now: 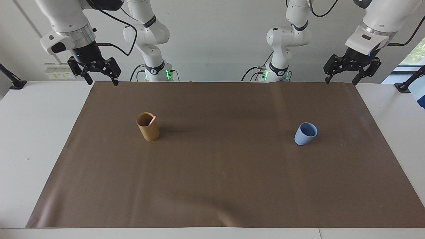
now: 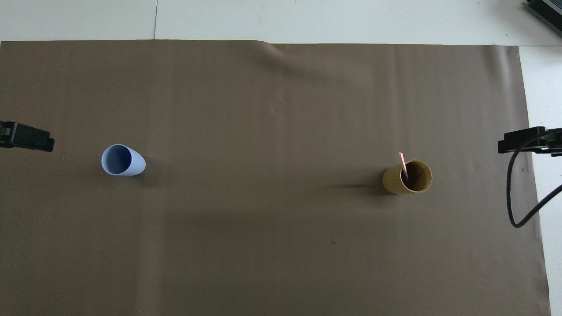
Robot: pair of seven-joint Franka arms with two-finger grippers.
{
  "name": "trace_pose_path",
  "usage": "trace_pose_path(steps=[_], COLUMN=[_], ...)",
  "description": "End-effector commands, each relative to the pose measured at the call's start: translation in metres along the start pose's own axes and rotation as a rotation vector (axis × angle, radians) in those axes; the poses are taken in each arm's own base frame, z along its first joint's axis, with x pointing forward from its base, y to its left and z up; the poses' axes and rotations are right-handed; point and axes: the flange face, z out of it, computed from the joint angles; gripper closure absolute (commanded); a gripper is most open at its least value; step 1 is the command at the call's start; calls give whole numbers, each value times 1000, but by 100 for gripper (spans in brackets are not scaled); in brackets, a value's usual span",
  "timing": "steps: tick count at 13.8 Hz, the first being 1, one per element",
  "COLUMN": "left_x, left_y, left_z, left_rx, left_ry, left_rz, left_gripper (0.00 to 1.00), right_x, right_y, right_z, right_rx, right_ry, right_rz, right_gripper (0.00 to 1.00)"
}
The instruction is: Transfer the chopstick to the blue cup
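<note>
Chopstick (image 1: 152, 119) stands inside the tan holder (image 1: 148, 131), and its pink tip leans on the rim. In the facing view the holder stands on the brown mat (image 1: 219, 172) toward the right arm's end of the worktop (image 1: 40, 132). The blue cup (image 1: 305, 133) stands upright on the same mat toward the left arm's end, well apart from the holder. The right gripper (image 1: 101, 80) hangs in the air over the mat's edge at its own end, with its fingers apart and nothing between them. The left gripper (image 1: 342, 79) hangs over the mat's edge at its own end (also with fingers apart and empty).

From overhead, the chopstick (image 2: 402, 164) sticks out of the holder (image 2: 407, 177) and leans away from the robots. The blue cup (image 2: 122, 160) shows its open mouth. Only a dark part of each gripper shows at the sides: the left gripper (image 2: 26, 137) beside the cup, the right gripper (image 2: 524, 141) near the holder, with a black cable (image 2: 516, 206) hanging under it.
</note>
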Motion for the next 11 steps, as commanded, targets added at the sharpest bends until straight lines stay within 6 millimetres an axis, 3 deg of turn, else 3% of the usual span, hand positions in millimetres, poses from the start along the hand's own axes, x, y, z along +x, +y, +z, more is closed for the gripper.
trace_pose_path(steps=[1,3,5,7,9,11], left_x=[1,1,1,1,1,1], left_y=[-11,-14,-15,-15,-15,-14], left_z=[2,2,2,2,1,2], left_rx=[-22,-30,-29,-29,-29,-30], left_ry=[26,30,31,31,32,29], left_rz=[-16,10,29,29,29,29], left_gripper=[0,0,0,0,0,0], right_x=[-1,-3,-5,-6,-2,0], right_y=[1,7,-1,-21,-43,-49], right_z=[0,-3,-3,0,15,37], right_rx=[6,-11,8,43,72,103], right_ry=[4,9,6,7,23,48], right_rz=[8,7,-49,-248,-433,-544], right_gripper=[0,0,0,0,0,0])
